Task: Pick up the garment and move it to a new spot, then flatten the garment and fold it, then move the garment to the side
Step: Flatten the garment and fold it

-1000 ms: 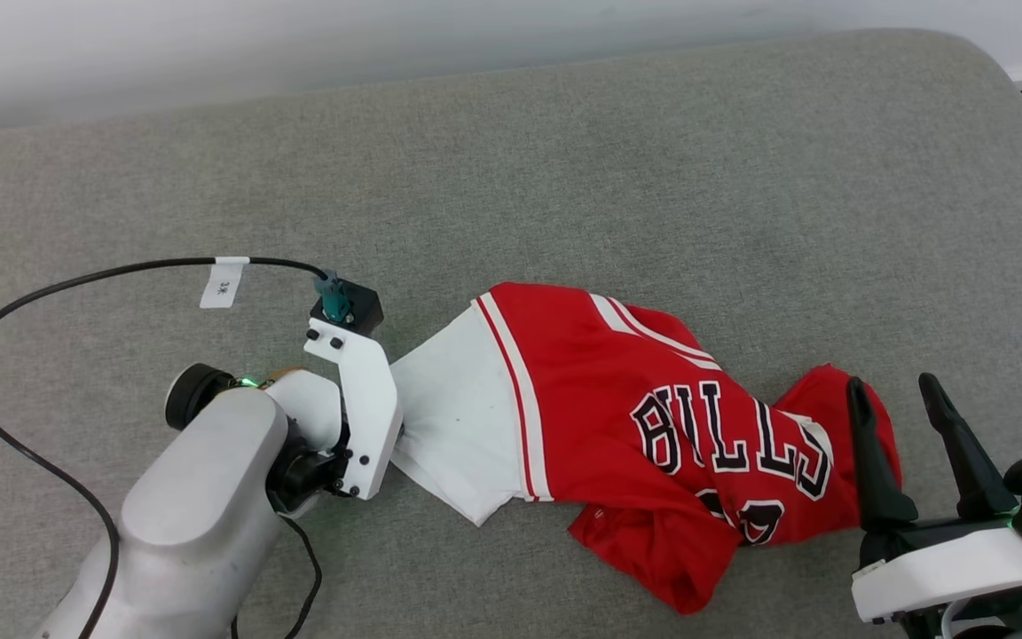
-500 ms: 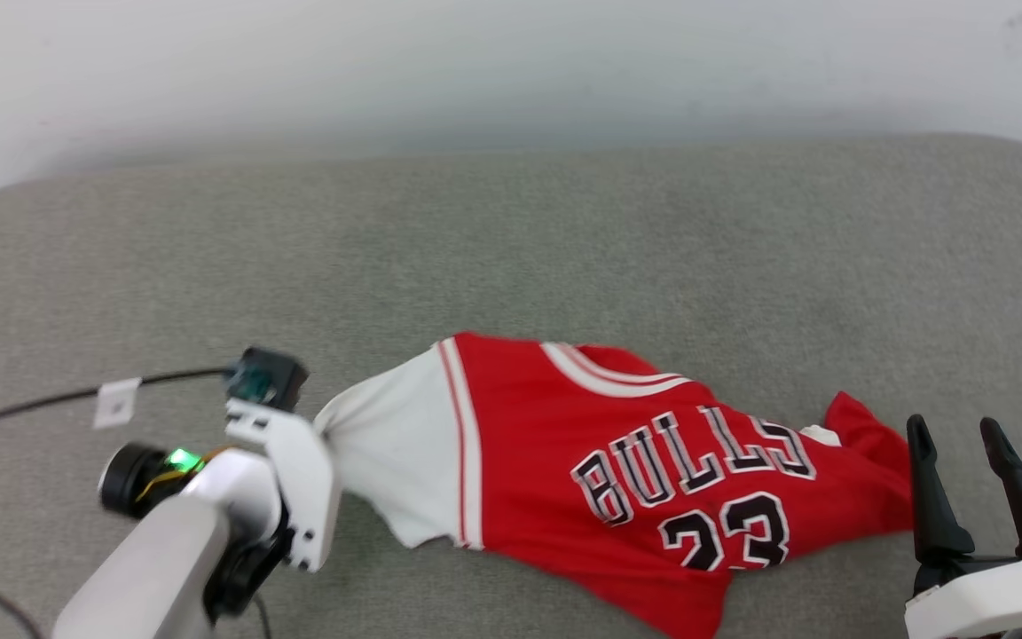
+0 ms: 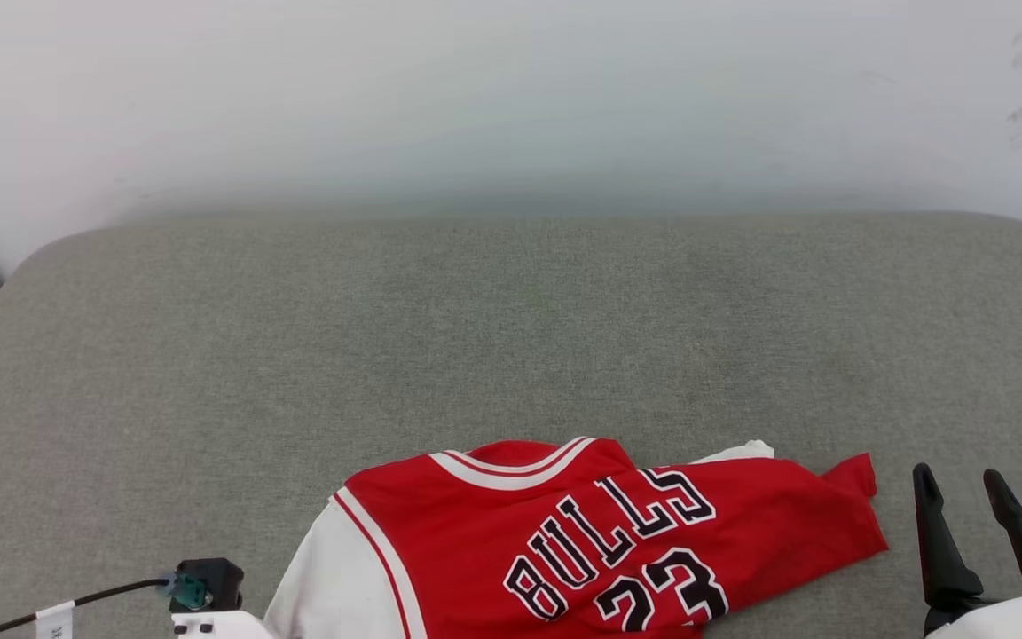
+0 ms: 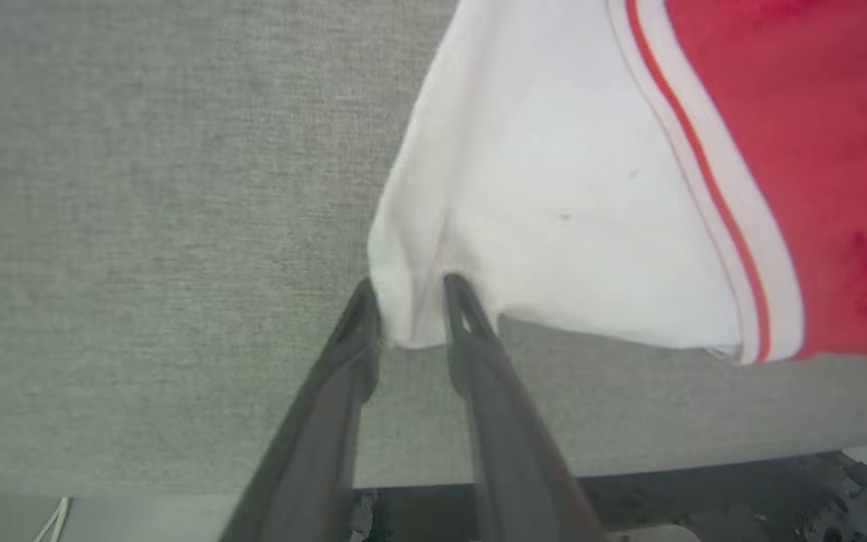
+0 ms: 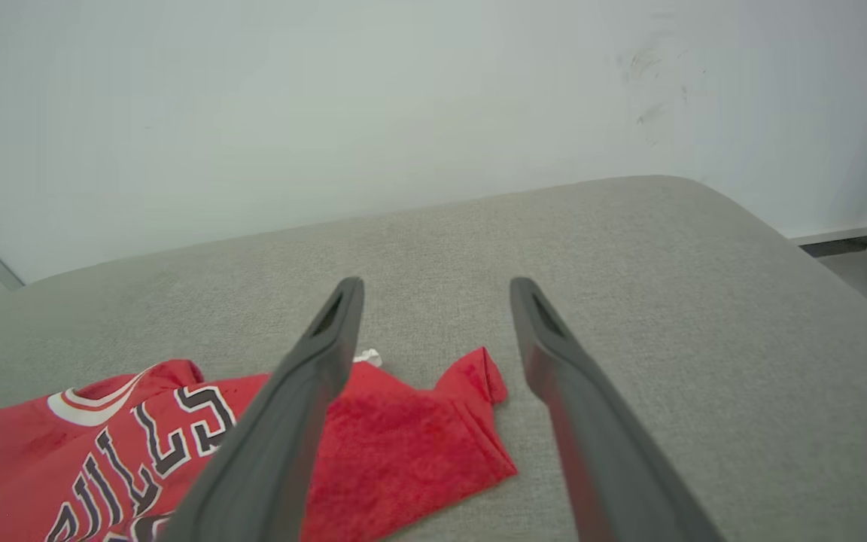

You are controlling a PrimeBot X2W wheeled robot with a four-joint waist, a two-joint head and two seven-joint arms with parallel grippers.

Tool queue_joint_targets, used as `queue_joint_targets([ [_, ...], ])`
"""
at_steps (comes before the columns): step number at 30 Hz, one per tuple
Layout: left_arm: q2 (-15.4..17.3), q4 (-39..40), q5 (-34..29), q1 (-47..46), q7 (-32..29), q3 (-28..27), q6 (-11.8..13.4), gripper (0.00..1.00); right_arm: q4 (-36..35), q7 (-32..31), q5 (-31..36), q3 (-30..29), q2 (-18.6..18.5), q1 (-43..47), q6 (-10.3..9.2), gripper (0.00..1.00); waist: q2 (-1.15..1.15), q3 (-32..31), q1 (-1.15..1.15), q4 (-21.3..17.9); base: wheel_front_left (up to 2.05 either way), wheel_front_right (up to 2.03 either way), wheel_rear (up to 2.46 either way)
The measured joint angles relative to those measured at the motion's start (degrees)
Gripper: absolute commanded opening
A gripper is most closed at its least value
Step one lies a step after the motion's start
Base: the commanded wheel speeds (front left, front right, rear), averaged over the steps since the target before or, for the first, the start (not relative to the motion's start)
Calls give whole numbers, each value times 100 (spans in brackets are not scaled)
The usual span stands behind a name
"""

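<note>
Left wrist view gives us the clearest read: the left gripper (image 4: pixel 411 292) is opening its fingers around a small bunch of cloth at the outer edge of the white sleeve (image 4: pixel 554 188), right over the near edge of the grey cushion (image 3: pixel 475 337). The garment (image 3: pixel 617 550) lies at the middle of that near edge, chest up, lettering readable, with its red body reaching toward the cushion's right side and its lowest part cut off by the frame. The right gripper (image 3: pixel 956 477) sits at the cushion's near right corner, fingers spread apart and holding nothing, just clear of the red hem.

We judge the move to a new spot to be under way, with flattening not yet begun.

Several things could go wrong. The hold is loosening on a thin bit of sleeve edge, so drag from the cushion's rough weave could pull the cloth out. With at most one anchor point, the shirt may swing and bunch rather than travel flat. It already lies so close to the near edge that a further pull that way could spill it off. The cable (image 3: pixel 112 593) beside the sleeve could snag the fabric.
</note>
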State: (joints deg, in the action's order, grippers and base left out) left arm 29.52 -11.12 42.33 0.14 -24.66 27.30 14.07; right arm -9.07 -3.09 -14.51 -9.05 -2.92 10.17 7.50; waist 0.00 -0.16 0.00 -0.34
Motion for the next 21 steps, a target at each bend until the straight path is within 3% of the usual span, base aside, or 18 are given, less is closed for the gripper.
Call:
queue_joint_targets([
  [4, -144, 33, -148, -57, 482, -13, -29, 100, 0, -111, -27, -62, 0, 32, 0, 100, 0, -48, 0, 1, 0, 0, 0],
  [13, -538, 453, -816, -626, 2426, -177, -10, 100, 179, -676, -118, -238, 1, -3, 0, 100, 0, -133, 0, -38, 0, 0, 0],
  [21, -929, 717, -1112, -862, 3608, -210, -38, 100, 788, -2304, -300, -333, -170, -385, 0, 100, 0, -125, 0, 25, 0, 0, 0],
])
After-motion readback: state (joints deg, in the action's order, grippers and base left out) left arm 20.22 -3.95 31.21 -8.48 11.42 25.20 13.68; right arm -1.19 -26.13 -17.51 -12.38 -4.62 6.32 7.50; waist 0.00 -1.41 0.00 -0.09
